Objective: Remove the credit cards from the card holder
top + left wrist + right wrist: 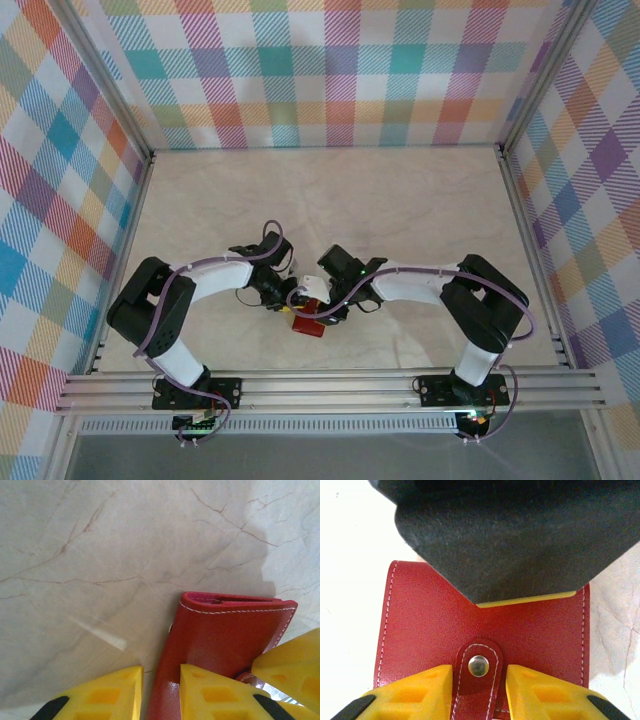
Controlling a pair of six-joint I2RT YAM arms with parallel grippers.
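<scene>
1. The card holder (225,635) is sitting between both grippers, near the front middle of the marble-patterned table (100,555); its open slot is showing pinkish lining; whether credit cards are lying inside cannot be told.
2. The left gripper (161,680) is closing on one side of the holder with narrowly parted fingers; the right gripper (479,672) is straddling the snap tab (478,695), fingers just beside it; whether it is pinching the tab, I cannot tell.
3. The holder is showing smooth red leather-like faces with pale stitching; the rounded tab is carrying a shiny metal snap (479,665); the fingers are looking yellow and blocky.
</scene>
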